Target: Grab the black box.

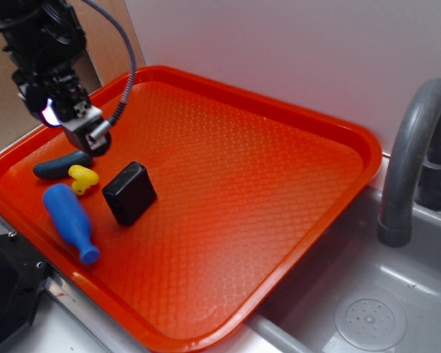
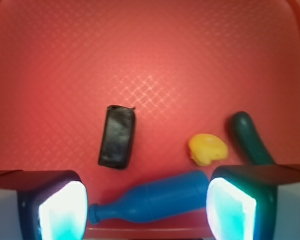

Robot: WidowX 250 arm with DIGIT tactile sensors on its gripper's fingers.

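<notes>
The black box (image 1: 129, 193) is small, shiny and dark with round edges; it lies on the orange tray (image 1: 264, 169), near a blue pin (image 1: 70, 218) and yellow toy (image 1: 83, 177); the gripper (image 1: 94, 137) hangs above, fingers (image 2: 60, 207) apart, empty.

The arm (image 1: 40, 44) is black and blocky, with a grey ribbed cable (image 1: 125, 66) curving down beside it. The gripper (image 2: 147, 207) has dark fingers (image 2: 35, 205) faced with pale, cyan-glowing pads (image 2: 230, 207).
</notes>
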